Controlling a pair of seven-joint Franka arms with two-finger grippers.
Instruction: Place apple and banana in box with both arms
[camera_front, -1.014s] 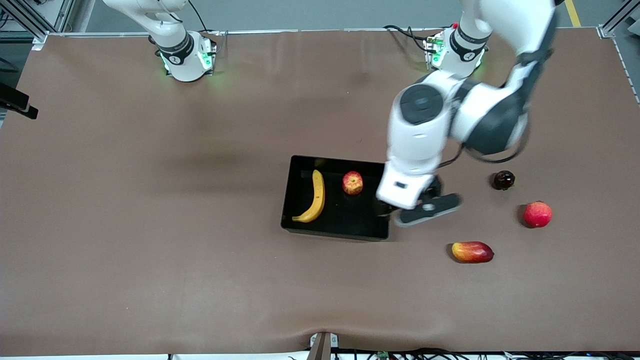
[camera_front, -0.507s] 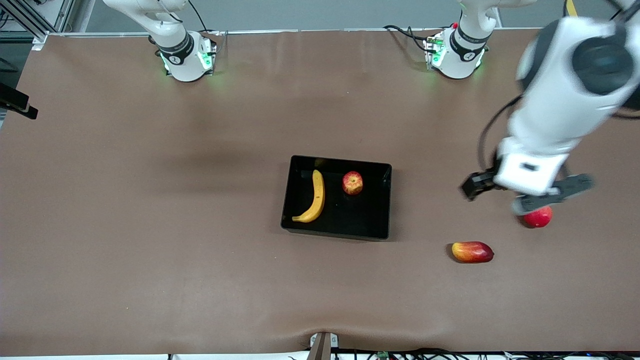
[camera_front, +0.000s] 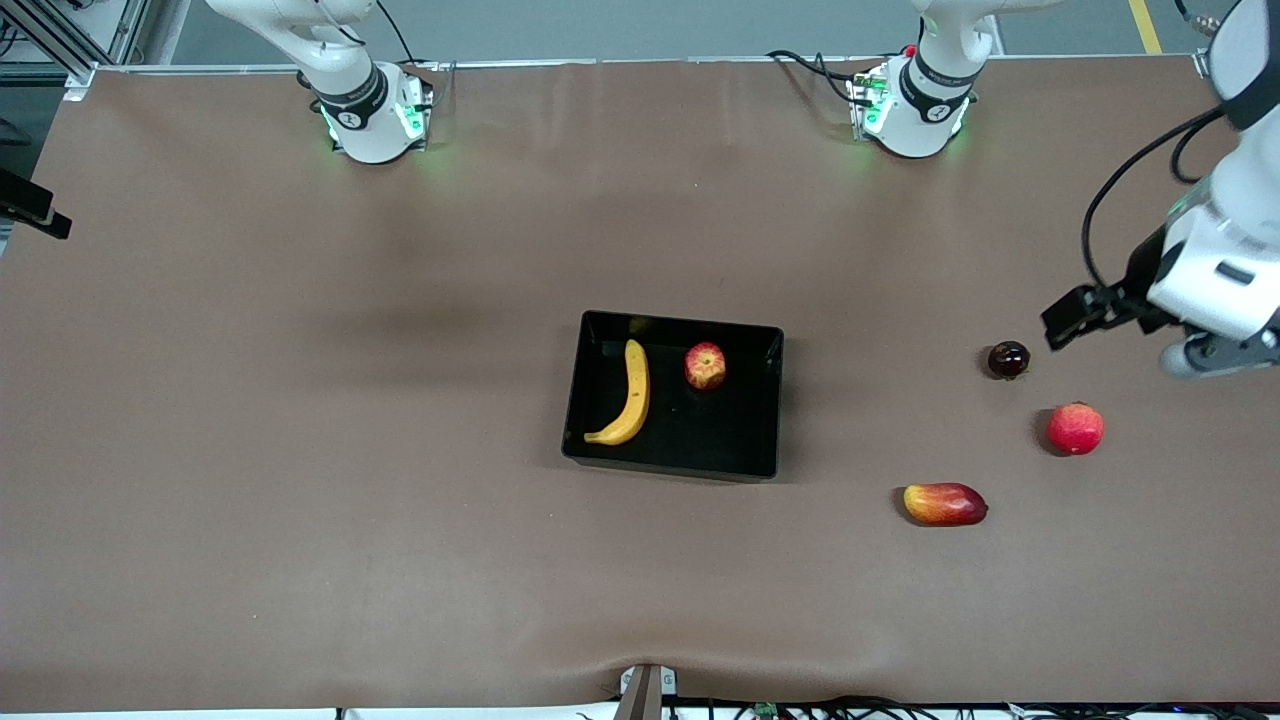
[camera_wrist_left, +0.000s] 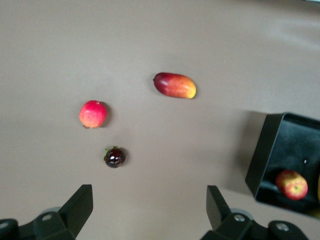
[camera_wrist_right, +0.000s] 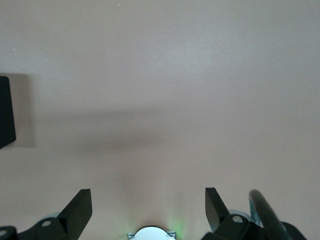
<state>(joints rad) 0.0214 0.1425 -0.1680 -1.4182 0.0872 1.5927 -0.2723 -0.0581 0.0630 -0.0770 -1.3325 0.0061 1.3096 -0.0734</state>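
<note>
The black box (camera_front: 770, 400) sits mid-table. In it lie the yellow banana (camera_front: 630, 392) and the red-yellow apple (camera_front: 705, 365), apart from each other. The left wrist view shows the box's corner (camera_wrist_left: 265, 155) and the apple (camera_wrist_left: 292, 184). My left gripper (camera_front: 1125, 335) is open and empty, up in the air over the left arm's end of the table, near the dark fruit; its fingers (camera_wrist_left: 80, 205) show wide apart. My right gripper (camera_wrist_right: 148, 207) is open and empty, high over bare table near its own base; of the gripper, only the tip shows in the front view.
Three loose fruits lie toward the left arm's end: a small dark fruit (camera_front: 1008, 359), a round red-pink fruit (camera_front: 1075, 428) and an elongated red-yellow fruit (camera_front: 945, 503). They also show in the left wrist view: the dark fruit (camera_wrist_left: 115, 157), the round one (camera_wrist_left: 93, 114), the elongated one (camera_wrist_left: 174, 85).
My left arm has swung away from beside the box toward its end of the table and risen, empty. The banana, apple and right arm have not moved.
</note>
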